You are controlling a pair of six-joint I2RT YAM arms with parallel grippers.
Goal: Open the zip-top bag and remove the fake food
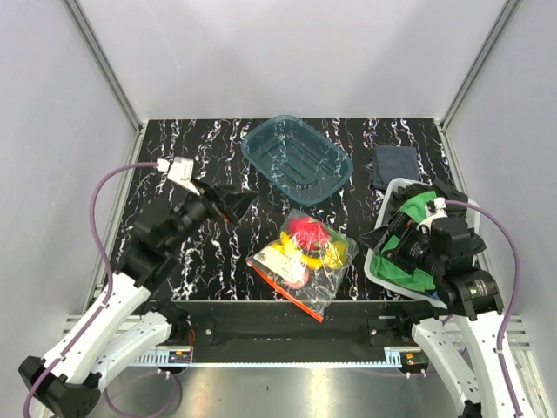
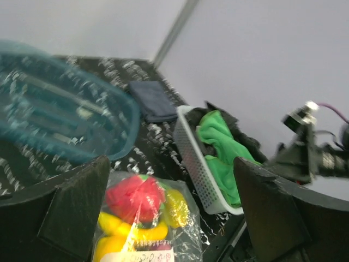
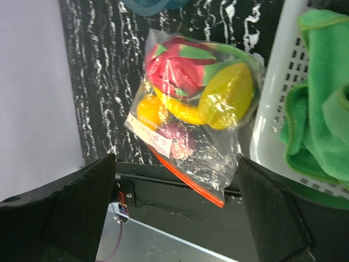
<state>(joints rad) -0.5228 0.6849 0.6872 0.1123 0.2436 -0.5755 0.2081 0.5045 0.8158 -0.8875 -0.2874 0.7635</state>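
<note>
The zip-top bag [image 1: 303, 259] lies flat near the table's front edge, its red-orange zip strip [image 1: 287, 292] along the near side. Inside it is the fake food: a red fruit [image 1: 305, 231], a yellow banana [image 1: 287, 251] and a yellow round piece [image 1: 336, 252]. My left gripper [image 1: 228, 203] is open and empty, hovering left of and behind the bag; the bag shows between its fingers in the left wrist view [image 2: 144, 218]. My right gripper [image 1: 387, 239] is open and empty, right of the bag over the basket's edge. The right wrist view shows the bag [image 3: 191, 109] and its strip [image 3: 188, 177].
A teal transparent tray [image 1: 298, 158] stands behind the bag. A dark blue cloth [image 1: 394, 165] lies at the back right. A white basket [image 1: 393, 193] with a green cloth [image 1: 409, 266] stands right of the bag. Grey walls close in the table.
</note>
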